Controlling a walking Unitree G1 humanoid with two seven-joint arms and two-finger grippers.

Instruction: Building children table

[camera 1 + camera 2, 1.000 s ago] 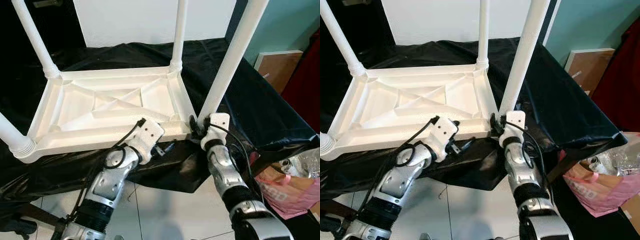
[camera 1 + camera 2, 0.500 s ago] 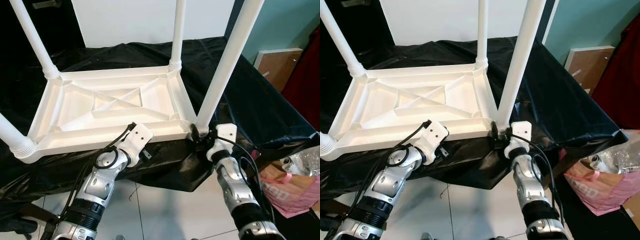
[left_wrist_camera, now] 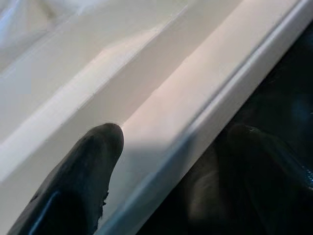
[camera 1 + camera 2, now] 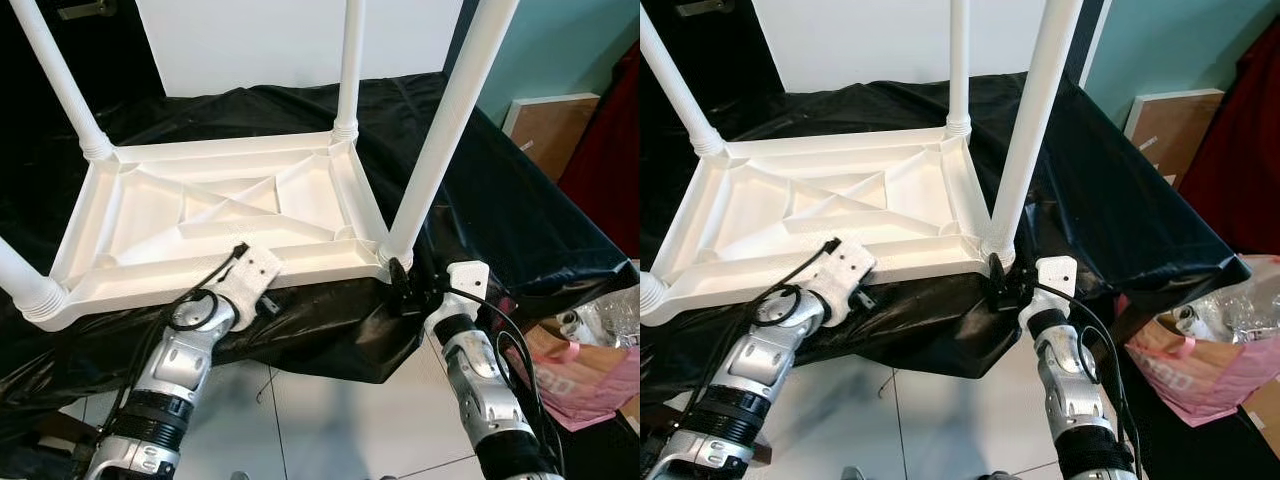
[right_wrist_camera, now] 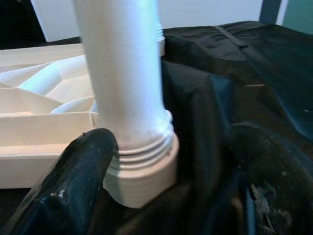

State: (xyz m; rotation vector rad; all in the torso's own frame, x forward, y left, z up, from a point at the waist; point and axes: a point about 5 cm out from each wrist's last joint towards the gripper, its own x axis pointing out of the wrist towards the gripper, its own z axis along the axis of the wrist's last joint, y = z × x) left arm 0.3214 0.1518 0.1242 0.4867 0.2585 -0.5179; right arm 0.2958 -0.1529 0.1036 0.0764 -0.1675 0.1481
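Table: white plastic tabletop (image 4: 215,215) lies upside down on a black cloth (image 4: 500,210), its four legs standing up; the whole picture sits a little differently than a second ago, so the camera has moved, while the table itself rests as it did.
Near leg: the leg (image 4: 440,130) at the tabletop's 4 o'clock corner is seated in its threaded socket, upright with a slight lean.
Right gripper: right gripper (image 5: 166,161) has drawn back from that leg's base toward 5 o'clock; a second ago it was up against the socket, now it sits just beside it. In the right wrist view its fingers (image 5: 73,181) stand apart, one on either side of the socket, clamped on nothing.
Left gripper: left gripper (image 3: 166,161) has moved left and lowered, at 6 o'clock of the tabletop. Its fingers (image 3: 83,171) are apart, one over the white near rim, the other over the cloth.
Floor: pale tiles below; a pink bag (image 4: 570,365) at 4 o'clock.
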